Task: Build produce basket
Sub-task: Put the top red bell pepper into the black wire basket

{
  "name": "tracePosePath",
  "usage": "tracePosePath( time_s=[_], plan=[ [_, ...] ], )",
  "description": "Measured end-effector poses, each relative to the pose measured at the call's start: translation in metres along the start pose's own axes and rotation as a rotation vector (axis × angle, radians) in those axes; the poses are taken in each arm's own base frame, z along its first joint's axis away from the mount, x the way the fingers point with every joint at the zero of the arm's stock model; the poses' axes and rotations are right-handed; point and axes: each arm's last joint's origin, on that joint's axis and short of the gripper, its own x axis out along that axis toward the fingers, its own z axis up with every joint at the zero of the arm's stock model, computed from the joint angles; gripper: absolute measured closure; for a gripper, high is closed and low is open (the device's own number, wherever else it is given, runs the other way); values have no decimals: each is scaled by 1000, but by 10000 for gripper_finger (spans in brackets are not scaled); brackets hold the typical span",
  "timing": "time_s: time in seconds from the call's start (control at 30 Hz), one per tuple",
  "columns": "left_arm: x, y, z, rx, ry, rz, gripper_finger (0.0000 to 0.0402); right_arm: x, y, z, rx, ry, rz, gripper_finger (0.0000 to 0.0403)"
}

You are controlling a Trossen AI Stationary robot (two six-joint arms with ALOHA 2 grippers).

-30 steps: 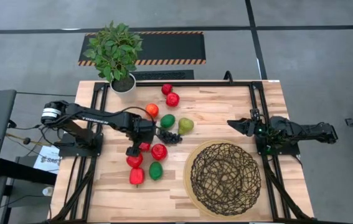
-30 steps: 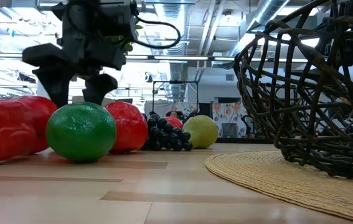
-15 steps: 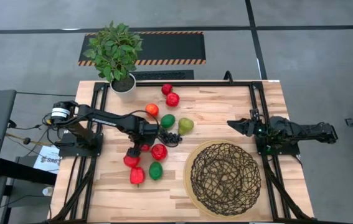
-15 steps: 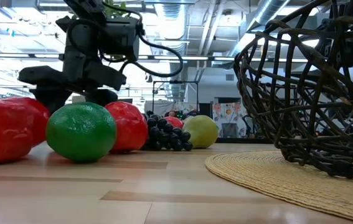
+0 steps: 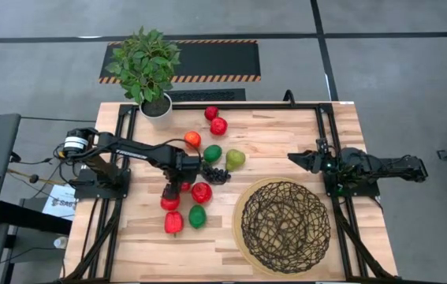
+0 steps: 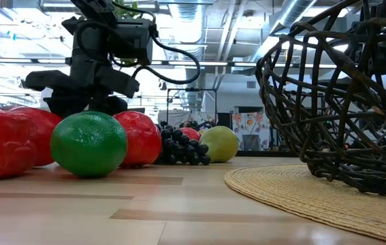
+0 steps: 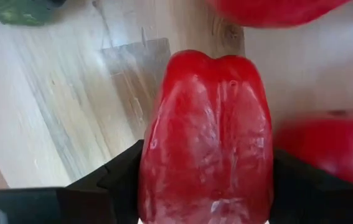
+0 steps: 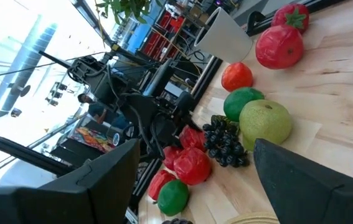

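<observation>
Left wrist view shows the left pincer [image 7: 204, 186] pinching a red pepper [image 7: 207, 137] lying on the bench [image 7: 51, 112], fingers [image 7: 123, 177] pressed to both flanks, likely for lifting to the basket [image 5: 284, 221], empty nearby. Right pincer [image 5: 296, 157] waits spread, holding nothing.

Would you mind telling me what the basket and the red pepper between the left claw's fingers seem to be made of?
Basket: dark woven wire or cane, matte, open mesh on a tan woven mat. Red pepper: likely moulded plastic or wax, its glossy, faintly translucent skin showing whitish streaks.
</observation>
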Motion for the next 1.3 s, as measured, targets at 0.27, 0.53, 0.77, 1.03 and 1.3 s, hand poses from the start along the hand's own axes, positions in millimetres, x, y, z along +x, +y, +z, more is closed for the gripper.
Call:
tracePosePath(
  time_s=[0.27,0.53,0.77,1.03,1.3],
  plan=[
    [-45,6,23,-71,-109,37,171,0,-1,-1,-4,6,-10,69],
    [-121,20,40,-181,-226,96,168,0,-2,-1,-7,10,-17,69],
    [-210,27,56,-279,-616,-26,169,0,-2,-1,-9,13,-21,69],
    [-310,10,63,-29,-1146,-374,169,0,-2,-1,-9,13,-22,69],
    [-377,-11,54,272,-1475,-690,165,0,-2,-1,-9,12,-22,69]
  ],
)
